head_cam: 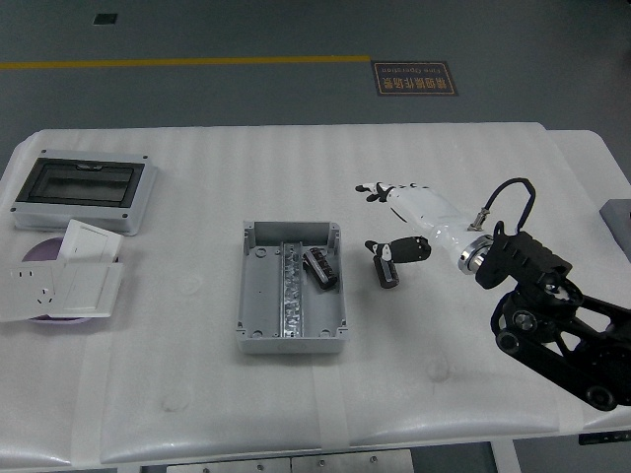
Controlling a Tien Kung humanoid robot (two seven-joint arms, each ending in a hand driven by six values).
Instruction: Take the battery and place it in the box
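The battery (320,266) is a small dark block with a ridged side. It lies inside the grey open box (258,330), against the right wall, in the upper half. My right hand (387,221) is white with black fingertips. It hovers to the right of the box, apart from it, with fingers spread and holding nothing. A small black piece (387,272) lies on the table just below the thumb. The left arm is out of view.
A grey enclosure with a dark window (84,192) sits at the far left. Below it lie white switch plates (69,281) on a purple disc. The table's right edge is near my right arm (557,320).
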